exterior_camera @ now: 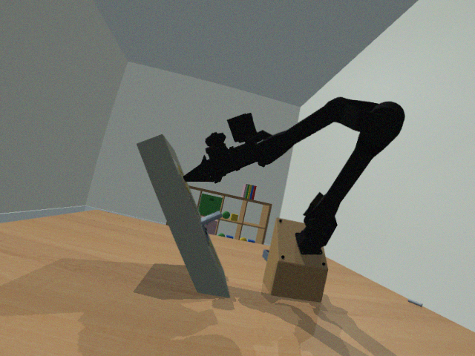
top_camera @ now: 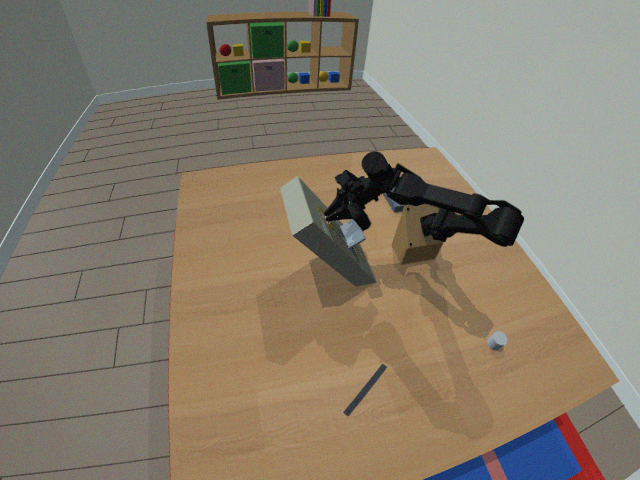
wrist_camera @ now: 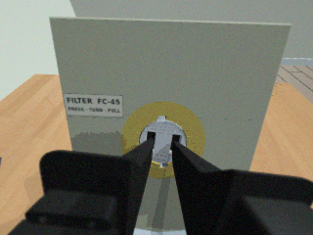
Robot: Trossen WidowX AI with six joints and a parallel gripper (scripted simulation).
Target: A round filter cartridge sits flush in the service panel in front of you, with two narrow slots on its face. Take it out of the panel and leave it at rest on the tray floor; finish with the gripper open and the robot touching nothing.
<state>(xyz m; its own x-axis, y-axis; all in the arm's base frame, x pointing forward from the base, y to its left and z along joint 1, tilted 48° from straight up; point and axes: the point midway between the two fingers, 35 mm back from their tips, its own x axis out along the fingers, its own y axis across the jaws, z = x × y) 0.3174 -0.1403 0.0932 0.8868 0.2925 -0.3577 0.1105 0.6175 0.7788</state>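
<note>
The round grey filter cartridge (wrist_camera: 162, 128) sits in the service panel (top_camera: 297, 209) (exterior_camera: 172, 214) (wrist_camera: 171, 64), inside a yellow ring (wrist_camera: 131, 138). Its two dark slots stand side by side; small notches show at the top and bottom of its rim. My gripper (top_camera: 325, 217) (exterior_camera: 185, 179) (wrist_camera: 162, 144) is partly open with nothing between its fingers. One fingertip is at the lower part of each slot; how deep the tips are cannot be told. A pale tray-like piece (top_camera: 352, 233) (exterior_camera: 211, 217) juts from the panel below the cartridge; its floor is hidden.
The panel leans back on the wooden table (top_camera: 232, 320). My arm's base block (top_camera: 419, 253) (exterior_camera: 297, 279) stands in front of it. A blue-grey object (top_camera: 395, 203) (exterior_camera: 266, 255) lies beyond the base. A dark bar (top_camera: 364, 390) and a small grey cylinder (top_camera: 496, 340) lie on the table.
</note>
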